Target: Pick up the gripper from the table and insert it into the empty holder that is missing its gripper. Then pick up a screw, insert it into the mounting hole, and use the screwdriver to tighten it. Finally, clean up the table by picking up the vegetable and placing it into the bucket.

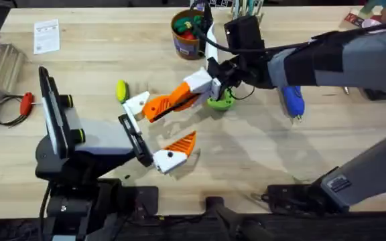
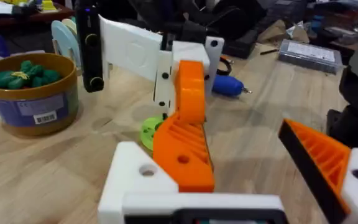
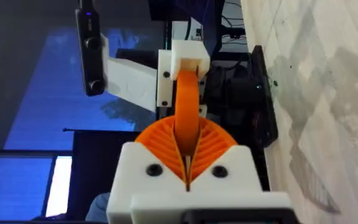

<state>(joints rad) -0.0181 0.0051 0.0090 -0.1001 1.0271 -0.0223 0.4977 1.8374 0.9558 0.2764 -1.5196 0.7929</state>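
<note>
The gripper [image 1: 158, 106] sits pinched in the right gripper [image 1: 179, 100], pressed onto the holder [image 1: 135, 104] of the left gripper [image 1: 154, 131], which stands open. Best seat it squarely so the mounting holes align.

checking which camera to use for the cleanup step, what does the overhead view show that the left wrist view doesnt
Overhead but not left wrist: the yellow vegetable lying on the table and the coiled black cable with a red end near the table's left edge.

Left wrist but not overhead: the mounting hole on top of the holder, and the barcode label on the bucket.

Both: the bucket, the blue screwdriver, the green disc and the orange gripper at the holder.
</note>
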